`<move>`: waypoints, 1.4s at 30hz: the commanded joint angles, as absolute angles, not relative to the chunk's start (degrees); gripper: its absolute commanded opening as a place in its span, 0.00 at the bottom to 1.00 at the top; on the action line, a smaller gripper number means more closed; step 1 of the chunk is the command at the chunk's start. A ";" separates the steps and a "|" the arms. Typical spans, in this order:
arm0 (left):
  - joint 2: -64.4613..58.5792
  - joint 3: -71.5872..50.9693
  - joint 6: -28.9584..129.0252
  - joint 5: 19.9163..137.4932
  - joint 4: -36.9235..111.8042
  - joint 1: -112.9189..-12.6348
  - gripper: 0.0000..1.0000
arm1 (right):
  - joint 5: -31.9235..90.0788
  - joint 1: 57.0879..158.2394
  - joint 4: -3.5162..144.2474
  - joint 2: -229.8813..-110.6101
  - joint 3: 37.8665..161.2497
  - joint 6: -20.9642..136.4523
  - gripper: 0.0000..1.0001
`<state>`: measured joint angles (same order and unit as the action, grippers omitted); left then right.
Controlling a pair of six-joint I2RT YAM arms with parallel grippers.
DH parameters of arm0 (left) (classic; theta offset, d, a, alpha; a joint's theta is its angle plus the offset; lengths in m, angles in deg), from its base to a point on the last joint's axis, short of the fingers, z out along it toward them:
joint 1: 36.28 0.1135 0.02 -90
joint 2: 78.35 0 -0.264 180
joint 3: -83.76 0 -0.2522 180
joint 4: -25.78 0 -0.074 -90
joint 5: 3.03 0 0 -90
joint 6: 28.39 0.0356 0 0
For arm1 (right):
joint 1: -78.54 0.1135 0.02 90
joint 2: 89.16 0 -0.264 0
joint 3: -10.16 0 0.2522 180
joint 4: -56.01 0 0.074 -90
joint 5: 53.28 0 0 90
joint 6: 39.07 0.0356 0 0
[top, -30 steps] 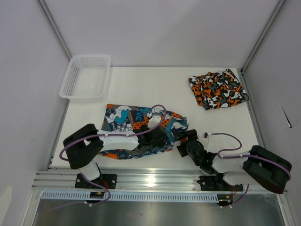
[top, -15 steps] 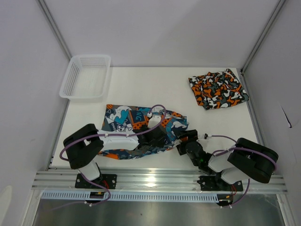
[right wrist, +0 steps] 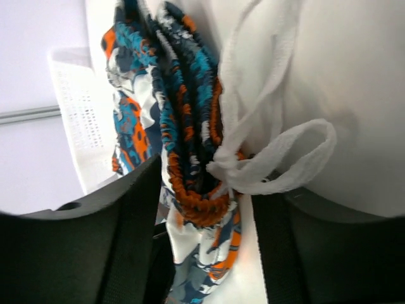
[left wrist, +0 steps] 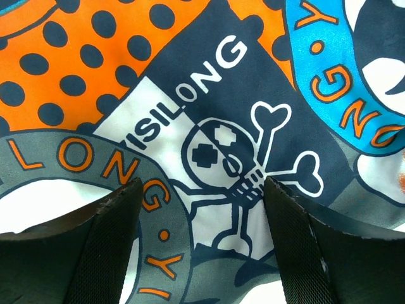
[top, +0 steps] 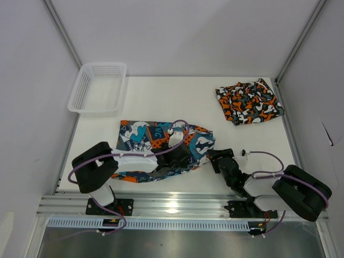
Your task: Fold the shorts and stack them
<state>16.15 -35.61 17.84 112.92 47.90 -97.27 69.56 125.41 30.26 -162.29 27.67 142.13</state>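
Near the front edge of the surface (top: 177, 97) the cartoon-print shorts (top: 141, 135) lie spread out. My left fingers (left wrist: 114, 247) stand released and wide over flat cloth, while my right fingers (right wrist: 120, 240) bracket the bunched waistband (right wrist: 190, 183) and white drawstring (right wrist: 278, 158), though I cannot tell whether they have bitten. I worry they'll pinch only the drawstring loop and tug cord instead of cloth, or grab every layer and drag the garment into a lump.

Upright white mesh basket (top: 98, 87) at the table's (top: 177, 102) far-left corner
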 commanded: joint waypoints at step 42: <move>10.51 -38.27 43.94 122.92 25.76 -115.91 0.87 | 55.09 124.77 91.57 -148.75 56.27 123.88 0.00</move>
